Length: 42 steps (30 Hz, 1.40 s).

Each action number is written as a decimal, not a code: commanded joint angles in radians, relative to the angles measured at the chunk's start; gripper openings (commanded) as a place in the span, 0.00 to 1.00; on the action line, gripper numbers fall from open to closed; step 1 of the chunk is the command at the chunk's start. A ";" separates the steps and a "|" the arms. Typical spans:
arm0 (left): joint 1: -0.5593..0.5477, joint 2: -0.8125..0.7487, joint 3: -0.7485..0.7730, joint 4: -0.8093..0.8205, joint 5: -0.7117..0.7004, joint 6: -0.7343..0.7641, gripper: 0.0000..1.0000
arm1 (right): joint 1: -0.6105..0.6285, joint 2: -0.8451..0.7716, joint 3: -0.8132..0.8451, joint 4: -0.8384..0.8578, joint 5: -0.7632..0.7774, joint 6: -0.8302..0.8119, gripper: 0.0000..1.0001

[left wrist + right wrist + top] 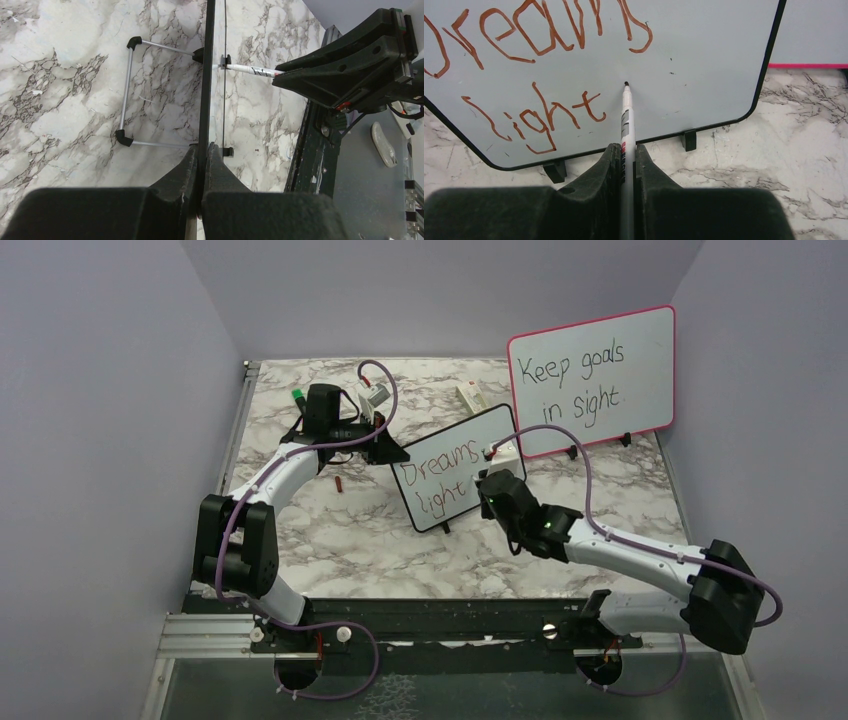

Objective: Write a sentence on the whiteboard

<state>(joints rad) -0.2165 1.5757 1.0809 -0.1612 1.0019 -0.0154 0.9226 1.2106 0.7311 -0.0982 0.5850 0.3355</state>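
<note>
The small black-framed whiteboard [455, 480] stands tilted mid-table. It carries the sentence [440, 475] in red, "Dreams" over "light", also seen in the right wrist view [536, 117]. My left gripper [385, 448] is shut on the board's upper left edge; the left wrist view shows the frame [206, 75] edge-on between my pads [192, 165]. My right gripper [490, 480] is shut on a white marker [626, 115]. Its tip sits at the board face [704, 60], just right of "light".
A larger pink-framed board [592, 380] with black writing leans at the back right. A small red cap [339, 483] lies left of the whiteboard. A green-capped marker [297, 397] and a white block [470, 395] lie at the back. A wire stand [125, 90] is behind the board.
</note>
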 commanded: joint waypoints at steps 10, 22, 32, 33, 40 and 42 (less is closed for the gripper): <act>-0.032 0.078 -0.050 -0.130 -0.214 0.078 0.00 | -0.011 0.032 0.004 -0.040 -0.040 0.029 0.01; -0.032 0.079 -0.049 -0.130 -0.215 0.078 0.00 | -0.011 0.032 -0.017 -0.101 -0.076 0.076 0.01; -0.032 0.079 -0.049 -0.130 -0.213 0.078 0.00 | -0.011 0.023 -0.026 -0.151 -0.114 0.095 0.01; -0.032 0.079 -0.049 -0.130 -0.213 0.078 0.00 | -0.012 0.023 -0.026 -0.155 -0.116 0.095 0.01; -0.032 0.079 -0.049 -0.130 -0.213 0.078 0.00 | -0.012 0.005 -0.013 -0.157 -0.122 0.093 0.01; -0.032 0.079 -0.050 -0.130 -0.213 0.078 0.00 | -0.011 -0.016 -0.009 -0.147 -0.113 0.085 0.01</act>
<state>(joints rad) -0.2169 1.5768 1.0828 -0.1642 1.0012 -0.0143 0.9150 1.2240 0.7162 -0.2375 0.4877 0.4183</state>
